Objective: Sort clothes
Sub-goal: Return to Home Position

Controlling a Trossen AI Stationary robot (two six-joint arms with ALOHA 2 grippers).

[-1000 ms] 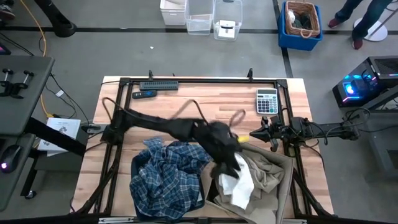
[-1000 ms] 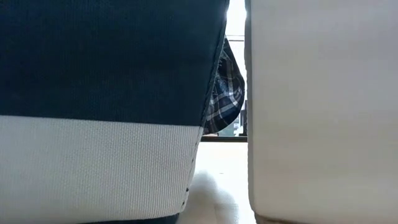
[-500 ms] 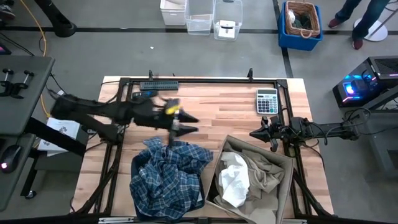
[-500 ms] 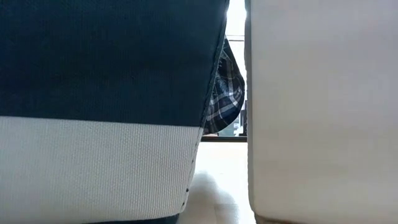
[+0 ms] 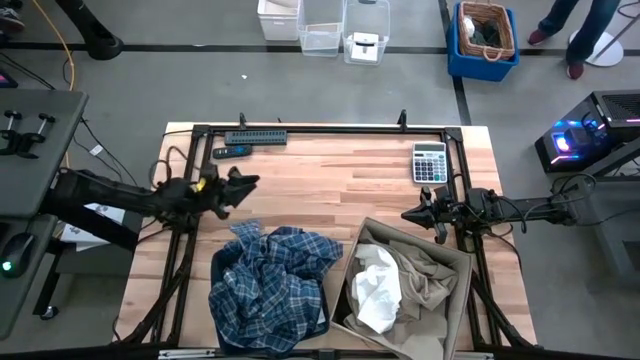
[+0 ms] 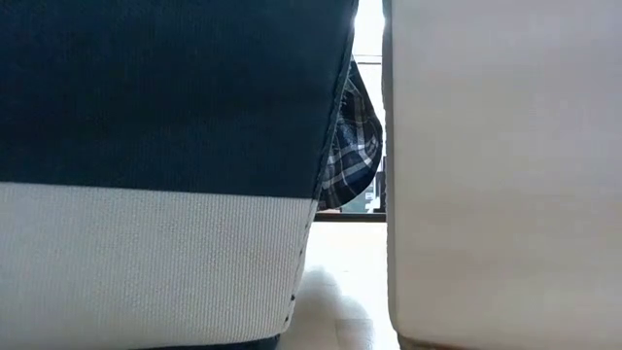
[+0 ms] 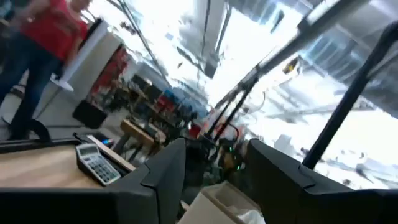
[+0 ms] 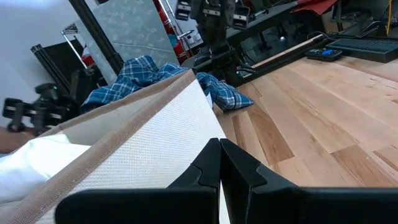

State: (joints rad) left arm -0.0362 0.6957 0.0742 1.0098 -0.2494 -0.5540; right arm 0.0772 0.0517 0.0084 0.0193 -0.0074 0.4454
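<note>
The blue-and-white plaid shirt (image 5: 270,283) lies heaped in the dark blue bin (image 5: 216,262) at the near left, and a fold hangs over the bin's rim (image 6: 350,146). The white shirt (image 5: 376,292) and the tan garment (image 5: 428,268) lie in the tan cardboard box (image 5: 462,262) to its right. The dark grey garment and the small white piece do not show. My left gripper (image 5: 243,184) is open and empty over the table's left part, its fingers apart in the left wrist view (image 7: 214,180). My right gripper (image 5: 407,215) is shut and empty by the box's far rim (image 8: 221,165).
A calculator (image 5: 430,162) lies at the far right of the table. A dark bar (image 5: 255,137) and a small dark tool (image 5: 232,153) lie at the far left. Bare wood (image 5: 340,180) lies between the arms. A person stands in the room beyond (image 7: 43,37).
My left arm has swung quickly from above the box back toward the table's left edge and now lies drawn in over the left side. The white shirt and tan garment in the box, partly covered by the arm before, now show in full.
</note>
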